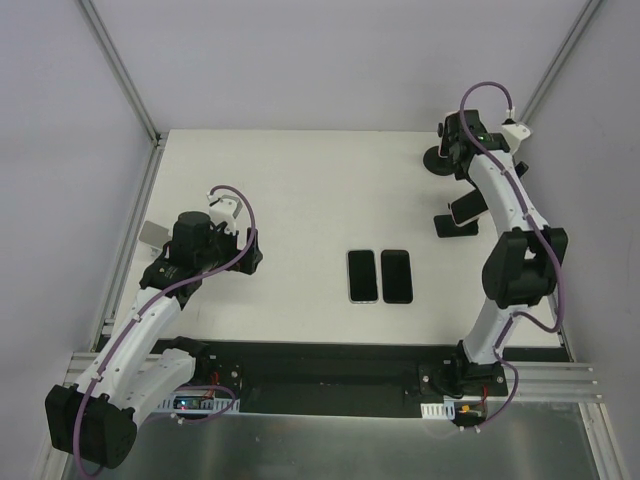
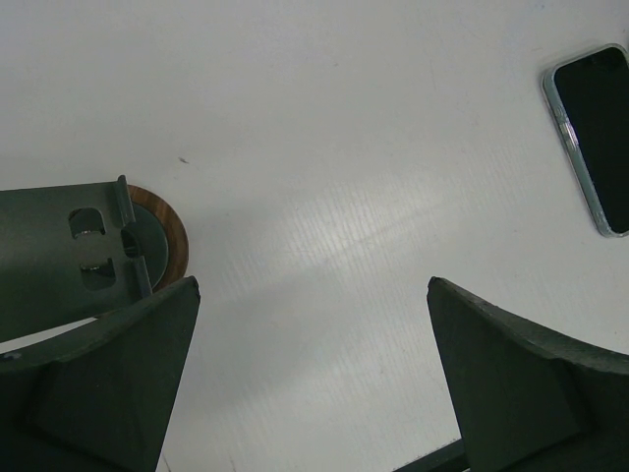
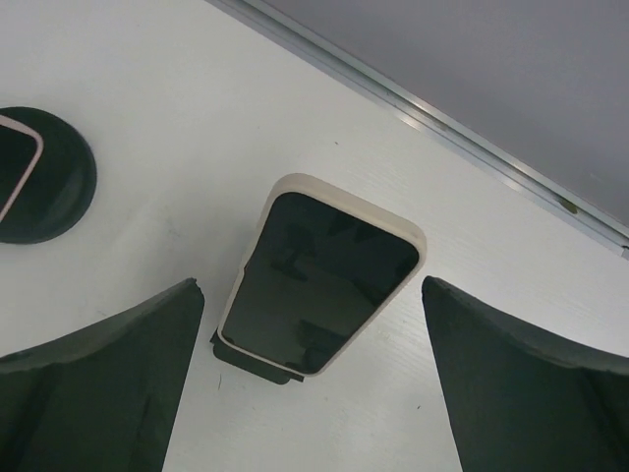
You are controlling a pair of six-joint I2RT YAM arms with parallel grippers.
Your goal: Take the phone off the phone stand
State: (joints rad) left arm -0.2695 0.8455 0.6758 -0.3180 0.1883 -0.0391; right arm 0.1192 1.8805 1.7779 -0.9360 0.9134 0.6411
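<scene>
A phone in a cream case [image 3: 319, 280] leans, screen up, on a small black stand [image 3: 254, 360] near the table's far right; both also show in the top view, the phone [image 1: 465, 209] on the stand [image 1: 448, 226]. My right gripper [image 3: 310, 283] is open above this phone, one finger on each side, not touching it. In the top view the right gripper [image 1: 456, 150] hangs over the far right corner. My left gripper [image 2: 313, 280] is open and empty over bare table at the left [image 1: 248, 255].
A round black base [image 3: 49, 182] holding another cream-cased phone [image 3: 14, 162] stands left of the right gripper. Two dark phones [image 1: 362, 275] [image 1: 396, 275] lie flat mid-table. A grey-green stand on a wooden disc [image 2: 169, 241] sits by my left finger.
</scene>
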